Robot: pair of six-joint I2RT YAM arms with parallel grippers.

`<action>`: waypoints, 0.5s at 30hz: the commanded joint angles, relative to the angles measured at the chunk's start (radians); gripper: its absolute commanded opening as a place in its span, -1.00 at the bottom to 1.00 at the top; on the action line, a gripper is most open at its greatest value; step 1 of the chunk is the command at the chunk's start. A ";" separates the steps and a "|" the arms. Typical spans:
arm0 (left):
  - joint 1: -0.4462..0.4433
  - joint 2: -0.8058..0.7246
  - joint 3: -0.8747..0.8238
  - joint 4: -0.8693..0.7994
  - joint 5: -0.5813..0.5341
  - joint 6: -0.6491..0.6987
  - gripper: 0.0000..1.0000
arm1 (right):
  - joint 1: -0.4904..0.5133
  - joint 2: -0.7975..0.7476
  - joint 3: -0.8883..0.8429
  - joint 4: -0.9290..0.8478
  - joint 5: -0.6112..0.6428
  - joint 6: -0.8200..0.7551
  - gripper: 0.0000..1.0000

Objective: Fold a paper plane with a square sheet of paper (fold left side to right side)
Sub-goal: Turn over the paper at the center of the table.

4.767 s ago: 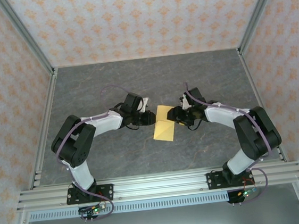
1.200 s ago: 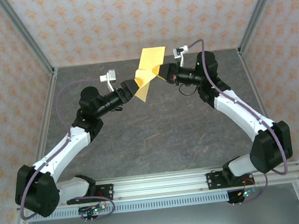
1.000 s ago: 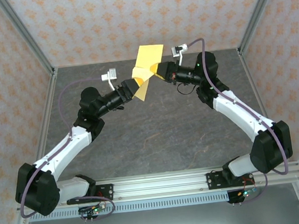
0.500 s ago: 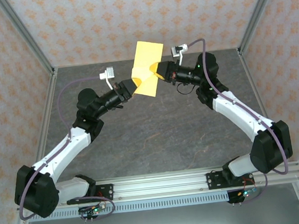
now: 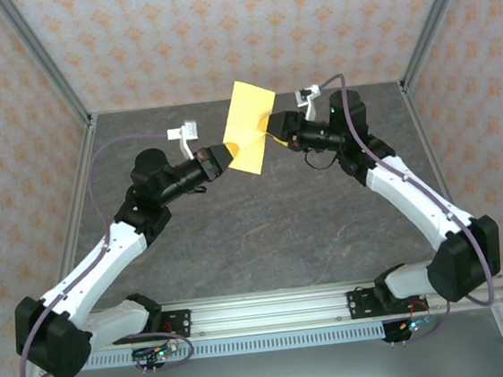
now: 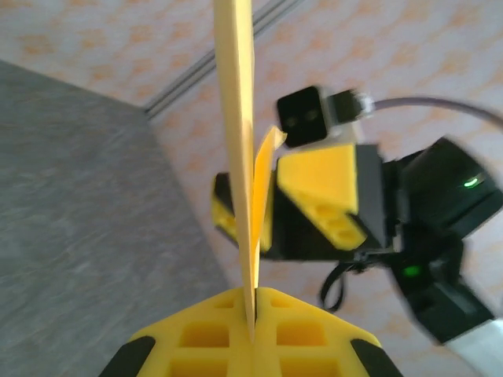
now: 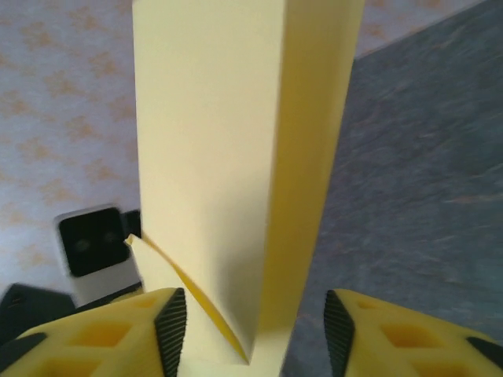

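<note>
While the folded sheet of paper stands aloft, long axis rising from the left gripper | left gripper: clamped on its left edge | right gripper: opposite the left gripper, fingers apart astride the sheet, gripping nothing

Grip changes sides on the thin yellow-orange sheet of paper!
A few seconds back it was down at the grey tabletop between two tucked-in arms; now both arms reach out and it's up in the air at the far end. The left gripper, jaws apart a second ago, has snapped shut on the left edge. The right gripper, clamped until just now, has parted its jaws. The sheet, buckled a moment ago, hangs flatter.
</note>
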 commanded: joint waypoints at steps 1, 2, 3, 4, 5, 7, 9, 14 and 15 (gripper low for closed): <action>-0.103 -0.014 0.095 -0.442 -0.324 0.376 -1.00 | -0.005 -0.105 0.071 -0.351 0.362 -0.257 0.25; -0.126 -0.001 0.107 -0.495 -0.388 0.406 -1.00 | -0.007 -0.121 0.070 -0.399 0.466 -0.281 0.30; -0.151 0.019 0.119 -0.544 -0.463 0.426 -1.00 | -0.006 -0.157 0.066 -0.447 0.580 -0.297 0.34; -0.178 0.040 0.132 -0.588 -0.543 0.448 -1.00 | -0.006 -0.184 0.062 -0.493 0.694 -0.305 0.39; -0.207 0.060 0.145 -0.625 -0.624 0.459 -1.00 | -0.006 -0.203 0.058 -0.530 0.784 -0.310 0.43; -0.280 0.125 0.190 -0.728 -0.841 0.482 -1.00 | -0.007 -0.252 0.038 -0.590 0.957 -0.317 0.52; -0.343 0.199 0.242 -0.819 -1.034 0.483 -1.00 | -0.006 -0.305 0.008 -0.606 1.073 -0.326 0.59; -0.449 0.446 0.410 -1.037 -1.344 0.418 -1.00 | -0.007 -0.410 -0.056 -0.602 1.226 -0.353 0.80; -0.458 0.507 0.449 -1.086 -1.381 0.391 -1.00 | -0.007 -0.418 -0.060 -0.608 1.241 -0.359 0.83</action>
